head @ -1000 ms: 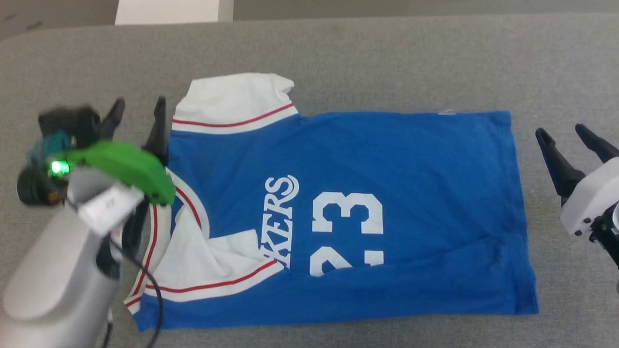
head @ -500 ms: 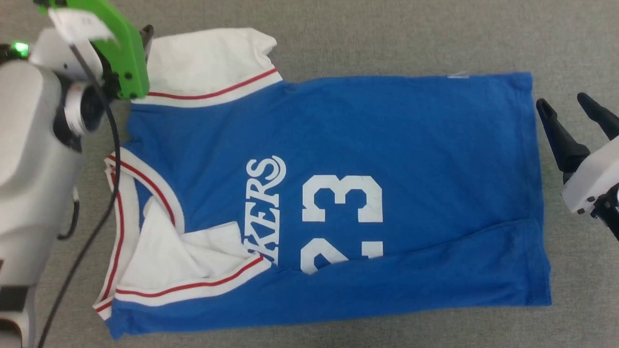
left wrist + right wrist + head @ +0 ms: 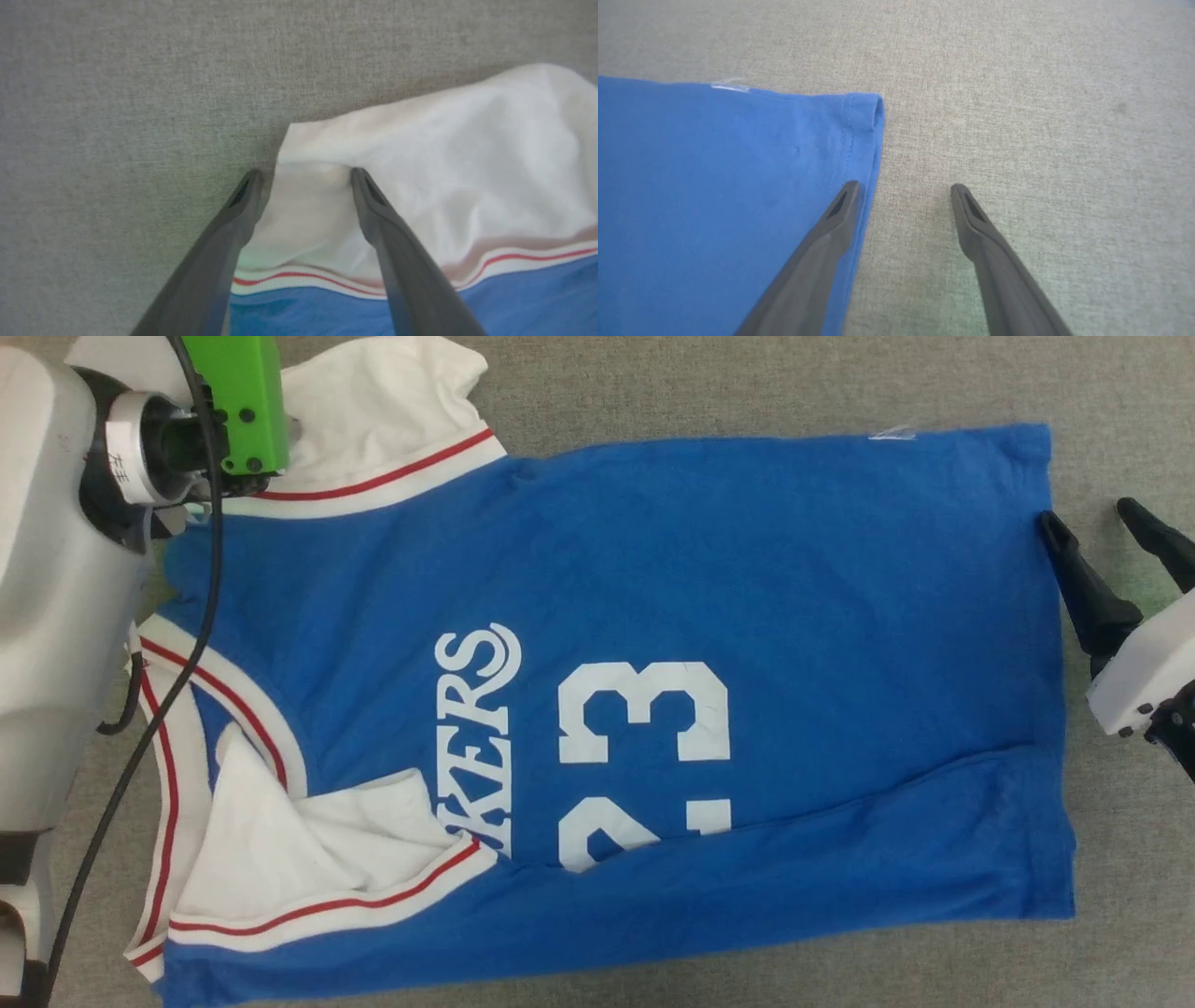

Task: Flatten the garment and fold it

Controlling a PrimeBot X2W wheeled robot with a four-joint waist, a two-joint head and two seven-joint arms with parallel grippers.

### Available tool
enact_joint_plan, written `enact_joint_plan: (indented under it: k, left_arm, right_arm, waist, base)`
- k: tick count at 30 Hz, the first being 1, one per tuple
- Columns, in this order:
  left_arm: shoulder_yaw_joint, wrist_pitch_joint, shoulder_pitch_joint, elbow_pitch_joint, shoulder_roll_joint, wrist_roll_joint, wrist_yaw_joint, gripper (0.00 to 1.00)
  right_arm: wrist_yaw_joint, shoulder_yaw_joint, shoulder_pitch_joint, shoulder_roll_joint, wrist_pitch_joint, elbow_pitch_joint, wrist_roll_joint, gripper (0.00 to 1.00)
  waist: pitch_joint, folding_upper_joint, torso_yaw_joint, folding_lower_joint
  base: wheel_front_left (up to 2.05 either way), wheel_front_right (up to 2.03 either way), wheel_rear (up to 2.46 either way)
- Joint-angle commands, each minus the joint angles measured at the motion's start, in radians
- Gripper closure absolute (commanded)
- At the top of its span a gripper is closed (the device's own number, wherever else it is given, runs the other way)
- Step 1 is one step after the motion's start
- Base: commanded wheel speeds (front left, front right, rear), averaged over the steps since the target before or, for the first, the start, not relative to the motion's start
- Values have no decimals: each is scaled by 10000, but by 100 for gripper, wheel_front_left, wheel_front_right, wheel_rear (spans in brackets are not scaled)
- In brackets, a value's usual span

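– Garment (image 3: 747, 616) flat on the grey cloth worktop (image 3: 747, 383), number up, long axis running nine to three: collar at nine, hem (image 3: 873, 140) at three.
– And the arms?
– At eleven, the left gripper (image 3: 303, 171), jaws apart, straddles the corner of the far sleeve (image 3: 420, 154): one finger against white cloth, one over worktop. At three, the right gripper (image 3: 903, 186), jaws apart, one tip over the hem, one over bare worktop.
– Who's nearer that sleeve?
– Left, easily. At seven the near sleeve (image 3: 308, 840) lies tucked in over the garment. Nothing clamped yet.
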Motion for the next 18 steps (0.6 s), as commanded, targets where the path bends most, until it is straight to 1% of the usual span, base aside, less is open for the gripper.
enact_joint_plan:
  k: [1, 2, 5, 11, 15, 18]
  left_arm:
    - [-93, 178, 210, 48, -3, -107, 141, 82]
    - [-50, 227, 288, -39, -13, -181, 217, 100]
    - [23, 62, 435, -291, -21, -236, 268, 100]
    - [213, -585, 702, -504, -148, -417, 93, 100]
    - [323, -908, 761, -570, -279, -564, -53, 100]
    - [360, -1001, 728, -604, -357, -644, -120, 100]
  right_arm:
    - [-13, 27, -208, -1, -104, 32, 41, 0]
    - [-13, 25, -214, -6, -110, 45, 35, 0]
    - [-13, 35, -255, -23, -111, 81, 18, 0]
    - [-13, 99, -493, -200, 84, 7, -8, 0]
    - [-13, 388, -928, -510, 797, -255, 56, 0]
    - [-13, 827, -1454, -849, 1994, -352, 146, 0]
  waist:
    - [55, 0, -11, -1]
    - [70, 0, 5, -1]
    - [36, 0, 59, -1]
    - [-340, 0, 134, -1]
    - [-668, 0, 169, -1]
    - [-876, 0, 202, -1]
  base:
    - [0, 0, 0]
    - [0, 0, 0]
    - [0, 0, 0]
    - [0, 0, 0]
    - [0, 0, 0]
    - [0, 0, 0]
